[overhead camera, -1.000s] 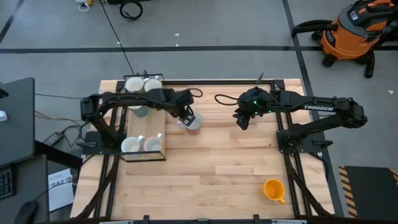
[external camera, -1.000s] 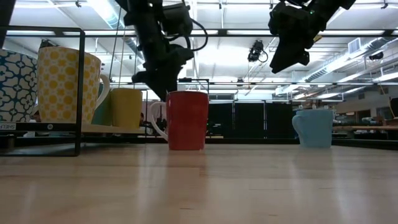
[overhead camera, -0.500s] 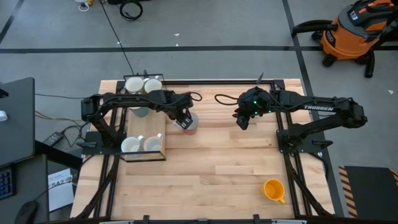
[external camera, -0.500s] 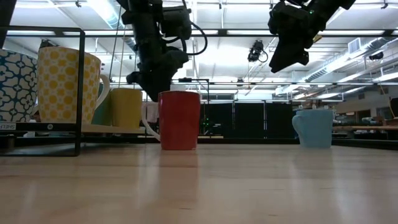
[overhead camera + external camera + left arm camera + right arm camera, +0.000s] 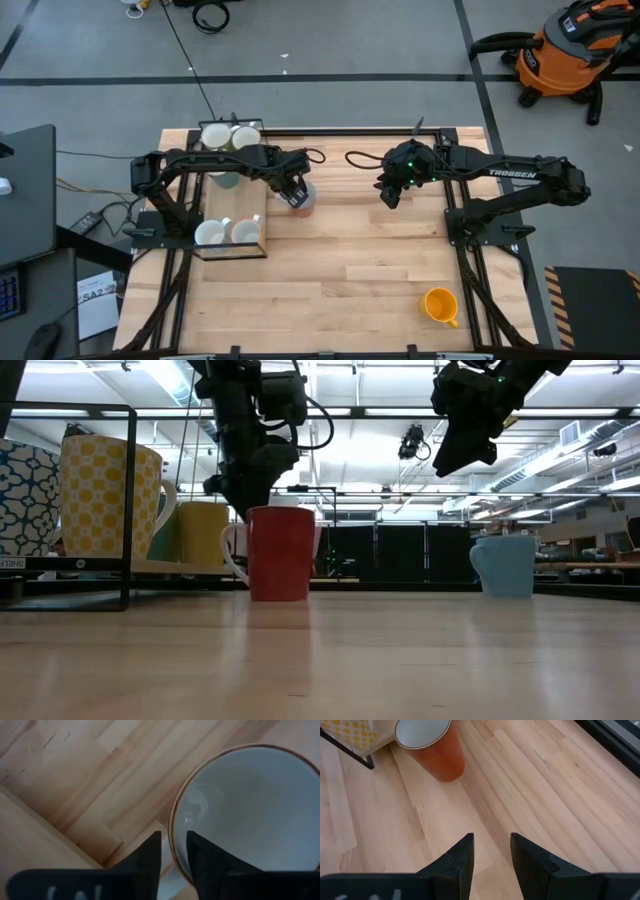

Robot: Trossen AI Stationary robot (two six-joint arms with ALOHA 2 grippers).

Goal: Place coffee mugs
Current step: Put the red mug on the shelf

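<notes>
Red mug (image 5: 281,553) handle behind left hand (image 5: 174,851)

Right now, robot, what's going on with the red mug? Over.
Left fingers straddle the red mug rim, one inside, one outside. Mug stands upright beside the rack. Right gripper hangs empty. Nothing in the way.

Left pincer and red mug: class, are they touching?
Touching. The left wrist view shows the left pincer straddling the red mug's rim, fingers against the wall.
</notes>
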